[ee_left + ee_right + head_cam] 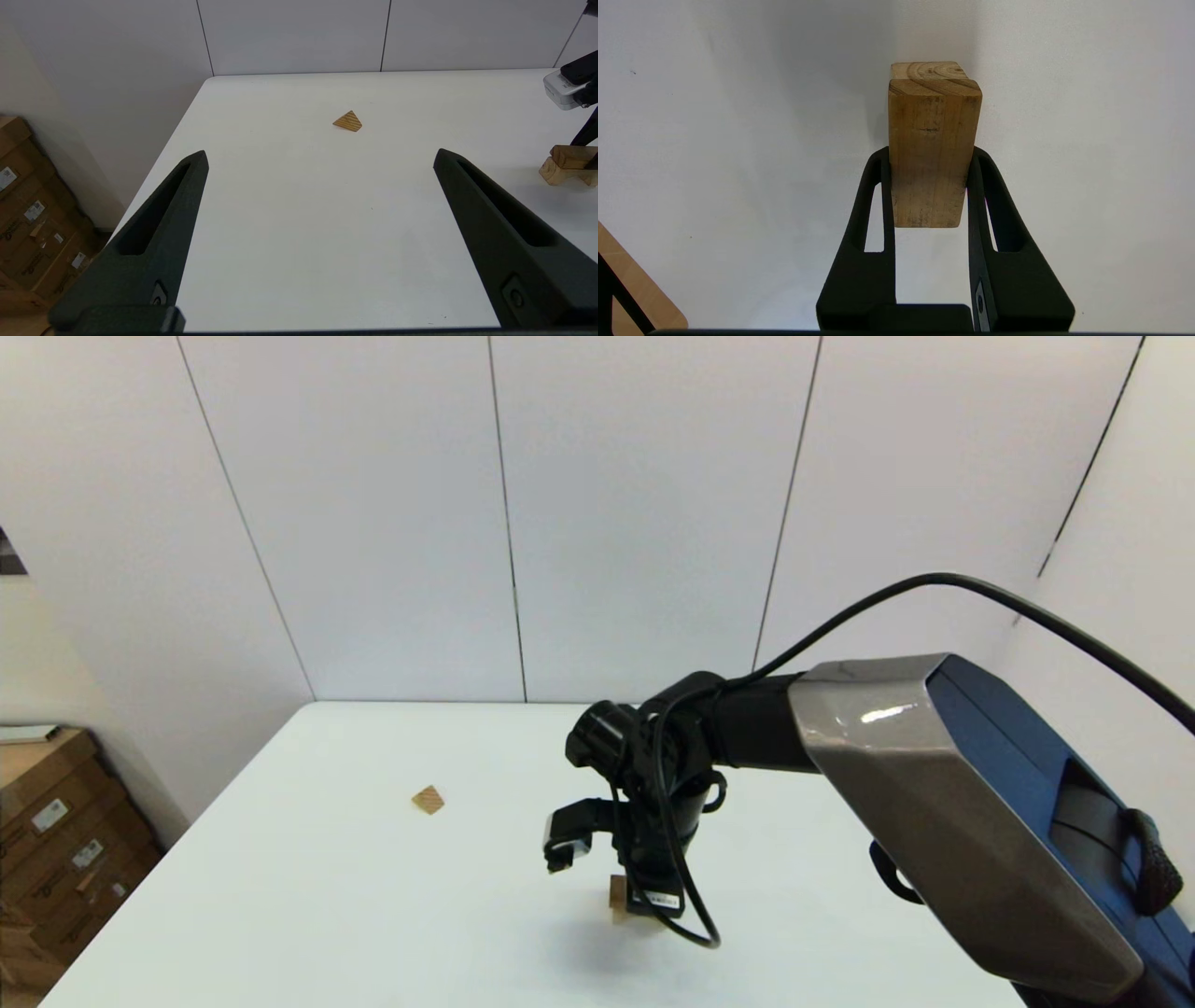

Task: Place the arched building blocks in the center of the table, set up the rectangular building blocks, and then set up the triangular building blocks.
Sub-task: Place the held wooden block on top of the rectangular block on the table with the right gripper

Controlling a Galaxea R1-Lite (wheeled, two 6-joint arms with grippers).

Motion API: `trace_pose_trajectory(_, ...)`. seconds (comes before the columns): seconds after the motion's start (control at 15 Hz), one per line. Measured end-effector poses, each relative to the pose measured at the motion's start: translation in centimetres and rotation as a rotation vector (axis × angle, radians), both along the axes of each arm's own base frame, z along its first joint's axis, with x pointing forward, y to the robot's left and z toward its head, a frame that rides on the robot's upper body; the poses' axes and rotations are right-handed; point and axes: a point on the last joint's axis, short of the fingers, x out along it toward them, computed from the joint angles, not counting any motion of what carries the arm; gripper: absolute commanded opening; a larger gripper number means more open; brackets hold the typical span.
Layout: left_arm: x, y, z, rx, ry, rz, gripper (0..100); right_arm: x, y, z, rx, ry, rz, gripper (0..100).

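Arch (556, 173): placed mid-tabletop (373, 896). Bar (931, 149): clamped in right pincer (930, 186), resting atop arch, not yet released. Wedge (348, 122): untouched, well apart. Left pincer (322, 163): wide open, idle.

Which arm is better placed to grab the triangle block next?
Probably left. The left gripper is open, with the triangular block lying ahead of it. The right gripper is shut on the rectangular block.

rectangular block (571, 157) on arched block (556, 173) | triangular block (428, 799) far left
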Motion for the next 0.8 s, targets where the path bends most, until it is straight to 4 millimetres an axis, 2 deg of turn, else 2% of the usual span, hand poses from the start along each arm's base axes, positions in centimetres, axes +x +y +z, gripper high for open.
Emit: trace_pose_trajectory(0.8, 0.0, 0.0, 0.0, 0.0, 0.0, 0.0, 100, 0.54, -0.65, 0.14, 0.001, -0.003, -0.016, 0)
